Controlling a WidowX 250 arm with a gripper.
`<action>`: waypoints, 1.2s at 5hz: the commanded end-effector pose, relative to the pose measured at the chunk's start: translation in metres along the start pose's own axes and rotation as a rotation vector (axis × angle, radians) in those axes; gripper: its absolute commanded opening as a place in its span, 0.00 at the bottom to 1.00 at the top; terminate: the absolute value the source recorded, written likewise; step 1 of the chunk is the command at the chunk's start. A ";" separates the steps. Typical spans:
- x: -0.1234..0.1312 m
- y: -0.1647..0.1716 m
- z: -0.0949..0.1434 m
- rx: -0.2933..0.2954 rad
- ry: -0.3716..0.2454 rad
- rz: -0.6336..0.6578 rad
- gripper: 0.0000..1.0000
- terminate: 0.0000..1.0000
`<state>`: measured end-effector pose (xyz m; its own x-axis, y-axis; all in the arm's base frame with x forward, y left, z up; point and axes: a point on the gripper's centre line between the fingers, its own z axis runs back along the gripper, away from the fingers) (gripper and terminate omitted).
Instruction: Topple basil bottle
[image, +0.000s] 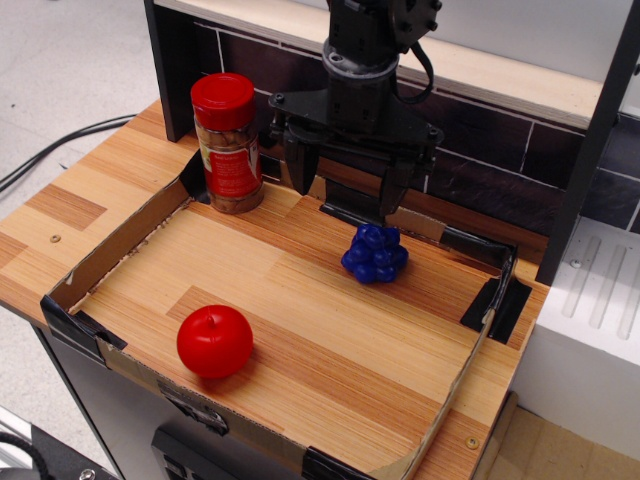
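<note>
The basil bottle (228, 145) stands upright at the far left corner of the cardboard-walled tray, a clear jar with a red cap, red label and tan lumpy contents. My black gripper (345, 192) hangs to its right near the back wall, its two fingers spread apart and empty. The left finger (298, 168) is a short gap to the right of the bottle, not touching it. The right finger (393, 198) is just above the blue grape cluster (375, 253).
A red apple (214, 340) lies near the front left of the tray. Low cardboard walls (120, 245) with black tape corners ring the wooden surface. A dark tiled back wall (480, 140) stands behind, and a white block (590, 330) sits at the right.
</note>
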<state>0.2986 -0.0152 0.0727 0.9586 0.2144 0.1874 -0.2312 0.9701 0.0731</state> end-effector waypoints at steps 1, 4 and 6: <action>0.000 0.000 0.000 0.000 0.000 0.000 1.00 0.00; 0.020 0.072 0.026 0.037 -0.068 0.331 1.00 0.00; 0.036 0.090 0.022 0.040 -0.138 0.423 1.00 0.00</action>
<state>0.3065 0.0792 0.0979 0.7508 0.5855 0.3057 -0.6182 0.7859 0.0131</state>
